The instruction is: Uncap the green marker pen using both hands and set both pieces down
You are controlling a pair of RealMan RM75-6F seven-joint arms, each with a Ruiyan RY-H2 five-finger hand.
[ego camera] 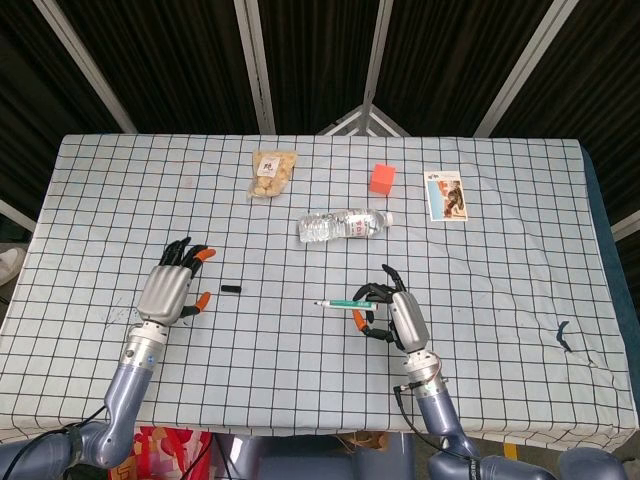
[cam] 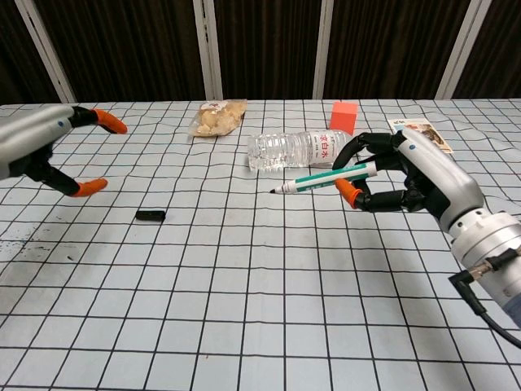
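Note:
The green-and-white marker pen is uncapped, its dark tip pointing left, and it hangs above the cloth. My right hand grips its rear end between thumb and fingers. The small black cap lies alone on the checked tablecloth. My left hand hovers to the left of the cap with its fingers spread and nothing in them.
Behind the pen a clear water bottle lies on its side. A snack bag, an orange block and a printed card sit further back.

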